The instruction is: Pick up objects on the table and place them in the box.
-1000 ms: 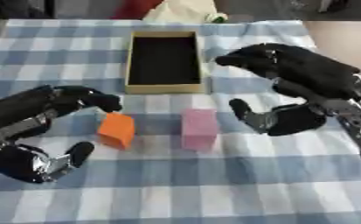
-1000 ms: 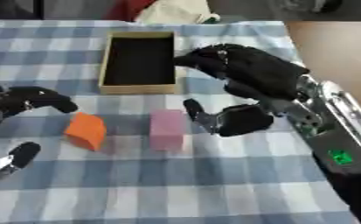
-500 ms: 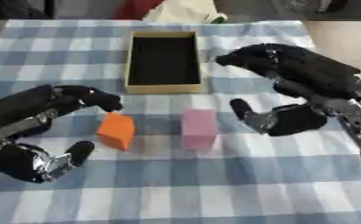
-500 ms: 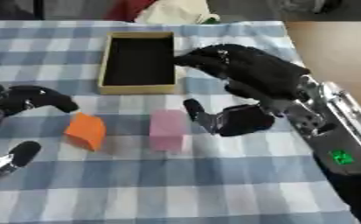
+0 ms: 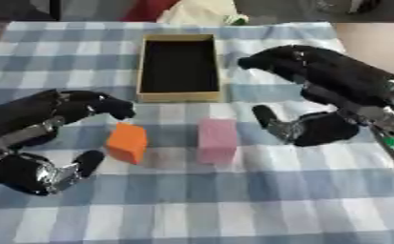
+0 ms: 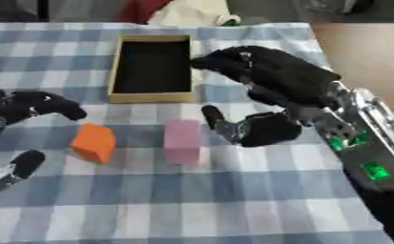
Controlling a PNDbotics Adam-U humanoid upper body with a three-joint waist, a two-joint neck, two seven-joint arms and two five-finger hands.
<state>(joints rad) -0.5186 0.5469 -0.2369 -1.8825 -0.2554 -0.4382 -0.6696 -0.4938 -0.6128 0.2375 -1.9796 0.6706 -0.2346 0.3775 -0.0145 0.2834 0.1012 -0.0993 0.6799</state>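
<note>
Across the last second almost nothing has changed: the orange block point(image 5: 127, 142) and the pink block point(image 5: 217, 140) lie where they were on the checked cloth of the tabletop point(image 5: 233, 200), side by side but apart, near its middle, and both hands have kept their poses, so the task appears to be paused just ahead of a grasp, with neither block lifted. The left hand point(image 5: 46, 114) hangs over the left side of the tabletop with its fingers arched forward and its thumb lower down, spread and holding nothing; its fingertips are well above the top of the orange block, not touching it. The right hand point(image 6: 263, 90) is likewise spread and empty, fingers reaching toward the far edge near the box's right wall, thumb pointing at the pink block from the right, close but apart from it. The box point(image 5: 146, 96), a shallow open tray with tan walls and a dark floor, sits toward the far edge, directly beyond the blocks, and is empty. Nothing lies between the blocks and the box; the near wall of the box is the only thing to clear. A pale crumpled thing point(image 5: 202, 12) lies beyond the far edge, out of the way.
</note>
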